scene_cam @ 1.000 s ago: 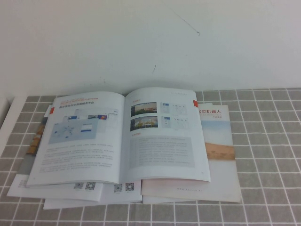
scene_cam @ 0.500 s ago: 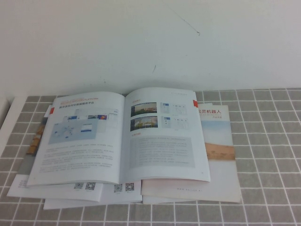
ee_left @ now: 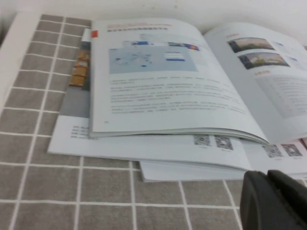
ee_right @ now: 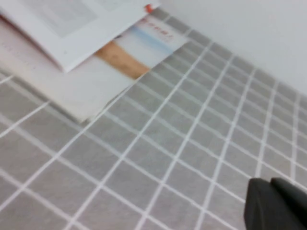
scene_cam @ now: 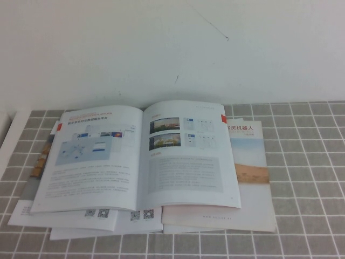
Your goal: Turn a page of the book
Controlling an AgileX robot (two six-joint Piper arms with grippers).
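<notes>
The book lay open on top of a loose stack of booklets, toward the left of the grey tiled table and close to the white wall. The page with the orange heading and pale map diagram lay flat as the left-hand leaf, facing the sheet with two landscape photos. A booklet with a red title and tan band stuck out from under the book's right edge, and white booklets printed with QR codes showed along the near edge. The left gripper hung just short of the stack's near edge, the right gripper over bare tiles well to the stack's right; both pairs of jaws were closed.
</notes>
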